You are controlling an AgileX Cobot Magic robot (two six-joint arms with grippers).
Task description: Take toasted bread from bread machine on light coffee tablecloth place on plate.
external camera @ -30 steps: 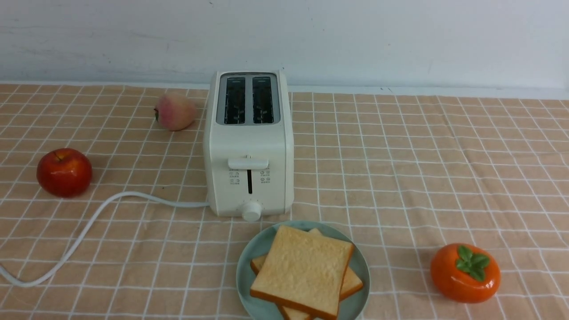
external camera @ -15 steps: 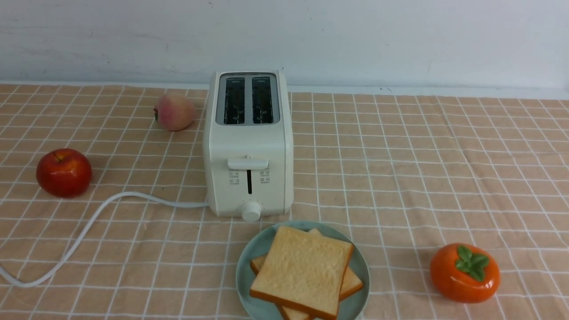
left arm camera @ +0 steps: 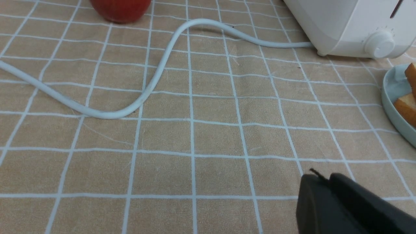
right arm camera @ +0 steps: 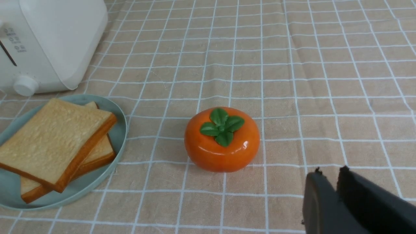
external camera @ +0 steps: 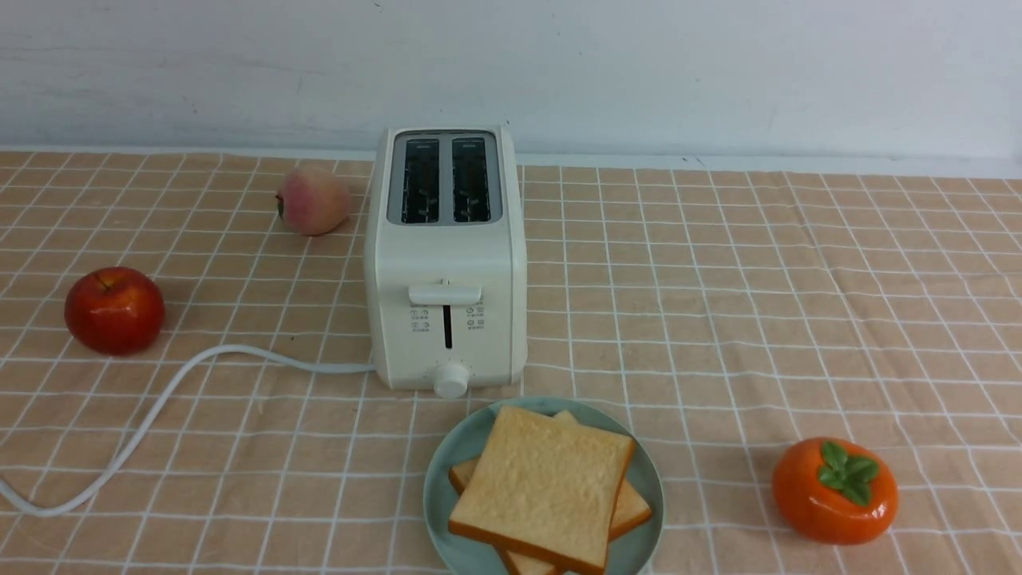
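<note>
Two slices of toasted bread lie stacked on the plate point(external camera: 443, 479), the upper slice point(external camera: 543, 483) skewed over the lower one point(external camera: 632, 508). The plate rests on the light coffee tablecloth point(external camera: 718, 319) just in front of the bread machine point(external camera: 447, 263), whose two slots look dark and empty. Neither gripper shows in the front view. In the left wrist view my left gripper point(left arm camera: 321, 177) hovers low over bare cloth, fingers together and holding nothing. In the right wrist view my right gripper point(right arm camera: 331, 172) stands beside the persimmon with a narrow gap between its fingers, also holding nothing.
A red apple point(external camera: 115, 310) sits at the left and a peach point(external camera: 314, 200) behind the toaster's left side. An orange persimmon point(external camera: 835, 489) lies at the front right. The white power cord point(external camera: 160, 399) snakes from the toaster to the front left edge.
</note>
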